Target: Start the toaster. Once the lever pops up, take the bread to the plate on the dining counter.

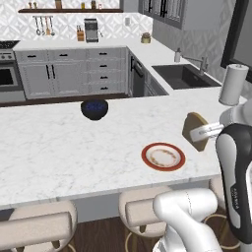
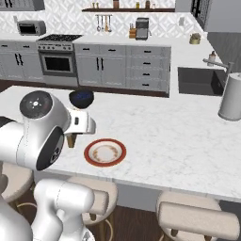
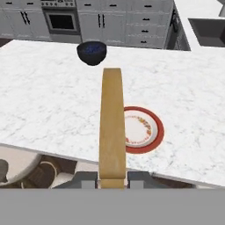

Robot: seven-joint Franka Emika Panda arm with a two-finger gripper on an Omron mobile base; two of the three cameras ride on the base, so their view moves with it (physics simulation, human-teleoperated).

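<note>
My gripper (image 1: 201,133) is shut on the bread (image 1: 193,120), a tan slice with a darker crust, held on edge above the dining counter (image 1: 59,147). The red-rimmed plate (image 1: 163,156) lies on the counter just left of and below the slice. In the hand view the bread (image 3: 112,127) rises edge-on between my fingertips, at the gripper (image 3: 112,178), and covers the left edge of the plate (image 3: 147,129). From the right base view a corner of the bread (image 2: 71,140) pokes out under the arm, left of the plate (image 2: 105,152). The toaster oven is on the far back counter, at the top left of the right base view.
A dark blue bowl (image 1: 94,109) sits on the counter's far side, left of the plate. A paper towel roll (image 1: 233,84) stands at the right end, with the sink (image 1: 184,76) behind it. Beige stools (image 1: 39,221) line the near edge.
</note>
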